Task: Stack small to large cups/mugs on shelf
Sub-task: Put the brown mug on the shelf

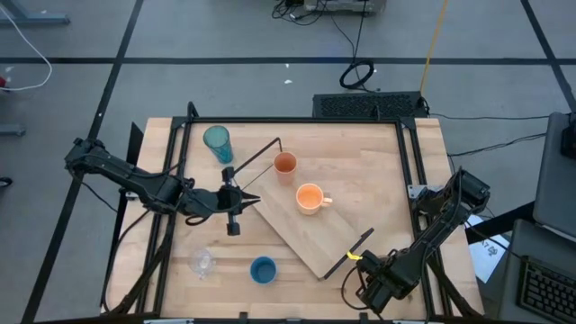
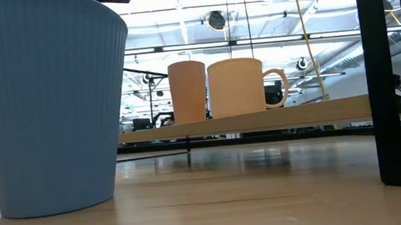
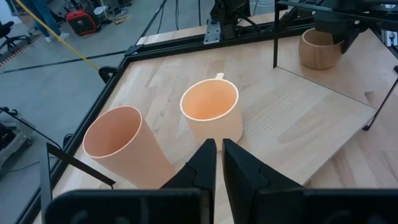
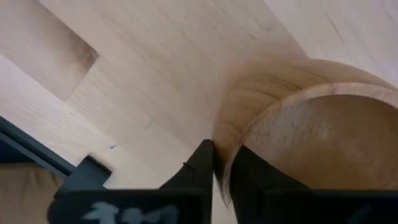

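Tumbler [image 1: 217, 142]: you see teal.
Small cup [image 1: 285, 165]: orange.
Mug [image 1: 310, 198]: orange.
Short cup [image 1: 263, 269]: blue, ribbed.
Shelf [image 1: 337, 238]: light wood, black brackets.

A short blue cup [image 2: 54, 103] looms near; small orange cup [image 2: 188, 92] and orange handled mug [image 2: 238, 86] stand on the shelf [image 2: 259, 119].
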You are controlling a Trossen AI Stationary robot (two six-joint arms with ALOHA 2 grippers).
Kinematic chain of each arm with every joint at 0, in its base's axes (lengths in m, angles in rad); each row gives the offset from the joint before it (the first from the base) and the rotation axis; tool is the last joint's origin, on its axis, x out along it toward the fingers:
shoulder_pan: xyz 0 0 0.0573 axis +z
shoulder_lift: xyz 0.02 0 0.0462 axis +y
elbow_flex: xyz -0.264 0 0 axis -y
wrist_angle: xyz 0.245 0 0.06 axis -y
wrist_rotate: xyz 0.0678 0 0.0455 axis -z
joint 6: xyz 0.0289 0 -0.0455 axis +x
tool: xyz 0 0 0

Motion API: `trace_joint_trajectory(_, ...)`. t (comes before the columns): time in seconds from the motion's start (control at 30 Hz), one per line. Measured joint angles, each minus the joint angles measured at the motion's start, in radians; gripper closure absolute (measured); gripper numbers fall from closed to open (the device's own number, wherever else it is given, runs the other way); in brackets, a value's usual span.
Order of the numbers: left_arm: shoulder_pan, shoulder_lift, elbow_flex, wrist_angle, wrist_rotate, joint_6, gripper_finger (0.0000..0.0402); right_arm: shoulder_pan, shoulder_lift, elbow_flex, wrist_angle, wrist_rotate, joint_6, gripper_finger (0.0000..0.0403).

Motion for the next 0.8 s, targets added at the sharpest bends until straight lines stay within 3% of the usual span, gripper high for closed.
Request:
trace_joint_trajectory(0.63,0.000,0.000,0.000,0.000,0.000,0.001,0.0371,0.002,-0.085,0.000,0.015,0.000,0.005,0.0385)
trace_joint_trajectory(0.8,0.000,0.000,0.000,0.000,0.000,0.006,0.0371,0.002,-0.117,0.055,-0.017,0.000,-0.002,0.0385)
